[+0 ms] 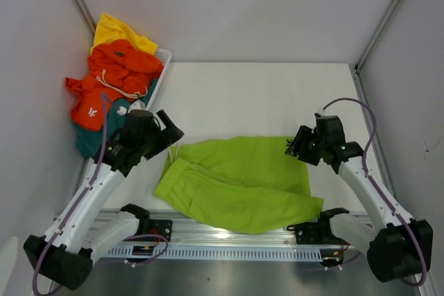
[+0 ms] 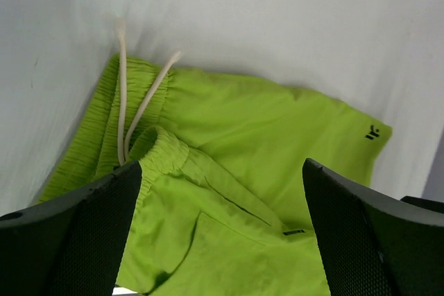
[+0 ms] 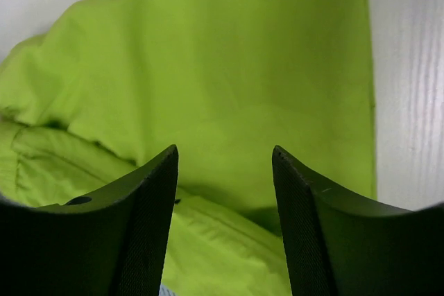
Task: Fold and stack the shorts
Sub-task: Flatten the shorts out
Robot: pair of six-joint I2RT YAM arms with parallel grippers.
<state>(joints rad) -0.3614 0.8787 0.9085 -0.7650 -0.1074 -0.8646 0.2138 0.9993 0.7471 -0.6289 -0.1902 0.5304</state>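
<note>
- Green cloth first: one pair of lime green shorts (image 1: pixel 239 181) lies on the white surface (image 1: pixel 257 95). It is near the front edge, between the two arms.
- Its long side runs from left to right, a little slanted.
- The waistband (image 2: pixel 104 123) end points left, and the leg ends point right.
- The lime green shorts look folded, with one layer lying on the other.
- Two white cords (image 2: pixel 132 98) come out of the waistband and lie side by side on the surface.
- One small black logo (image 2: pixel 373 132) sits on the far corner of a leg.
- One pile of other shorts sits at the back left, in and over one white basket (image 1: pixel 159 74). It is well apart from the green pair.
- In the pile I count one yellow shorts (image 1: pixel 114 31) at the back, orange shorts (image 1: pixel 121 67) in the middle and one teal shorts (image 1: pixel 94 140) at the front.
- The orange cloth may be one pair or two; I cannot tell.
- One small white mark (image 1: pixel 92 111) shows on the orange cloth.
- Two pincers are there, one on each arm.
- The left pincer (image 1: pixel 172 128) is spread wide with nothing between its fingers. It hangs over the waistband end.
- The right pincer (image 1: pixel 295 145) is spread too and holds nothing. It is over the back right corner of the lime green shorts.
</note>
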